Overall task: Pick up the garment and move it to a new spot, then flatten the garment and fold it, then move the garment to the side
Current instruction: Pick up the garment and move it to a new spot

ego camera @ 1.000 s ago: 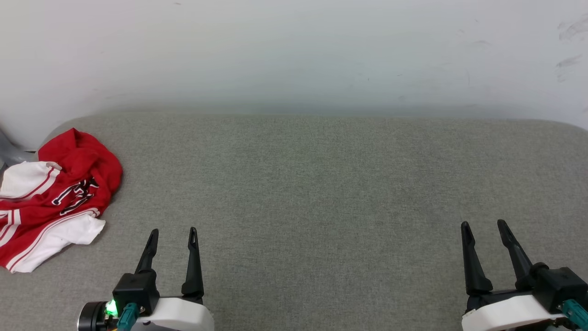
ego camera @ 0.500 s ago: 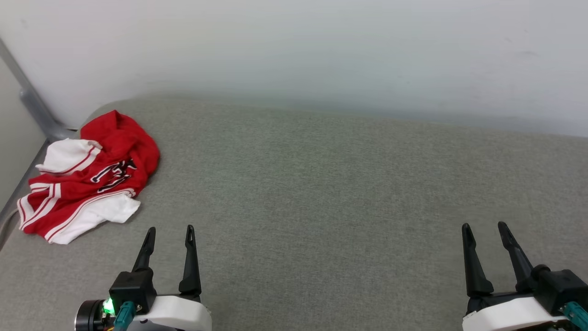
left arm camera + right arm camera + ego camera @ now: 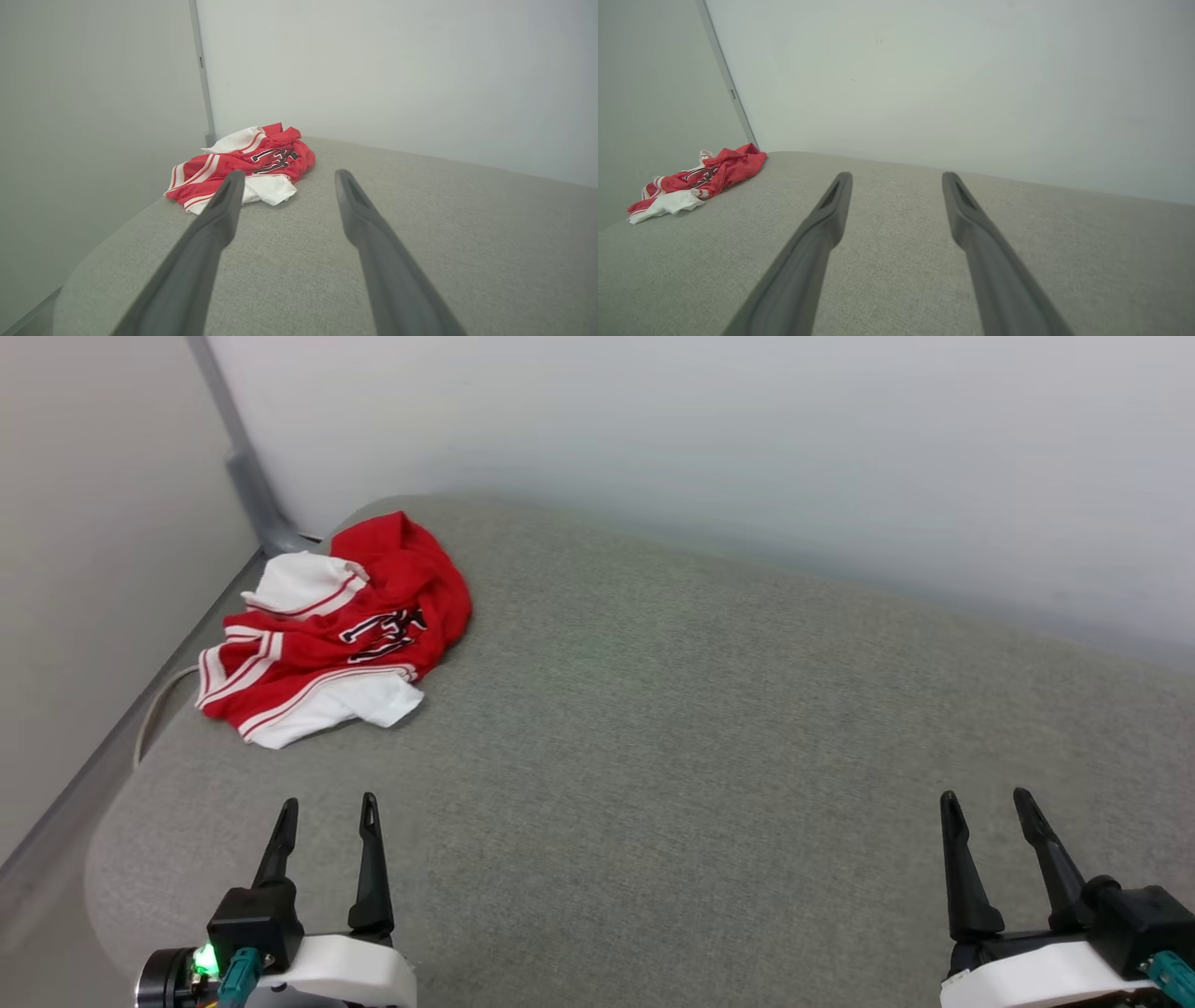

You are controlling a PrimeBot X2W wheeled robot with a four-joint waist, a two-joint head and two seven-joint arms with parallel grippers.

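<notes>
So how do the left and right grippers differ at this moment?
The left gripper is much nearer the garment than the right gripper. The left gripper's fingers point roughly toward the garment; the right gripper's point along the grey surface, the garment far to their left. Both are open, empty, above the same surface.

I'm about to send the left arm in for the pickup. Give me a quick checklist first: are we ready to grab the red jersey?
1. The left gripper is open and empty: ok.
2. The right gripper is open and empty: ok.
3. The red jersey is in full view, at the far left corner of the grey fabric surface: ok.
4. Nothing lies between the left gripper and the jersey: ok.
5. The jersey lies flat: not ok, it is crumpled.
6. Which layer a pinch would catch: cannot tell.
</notes>
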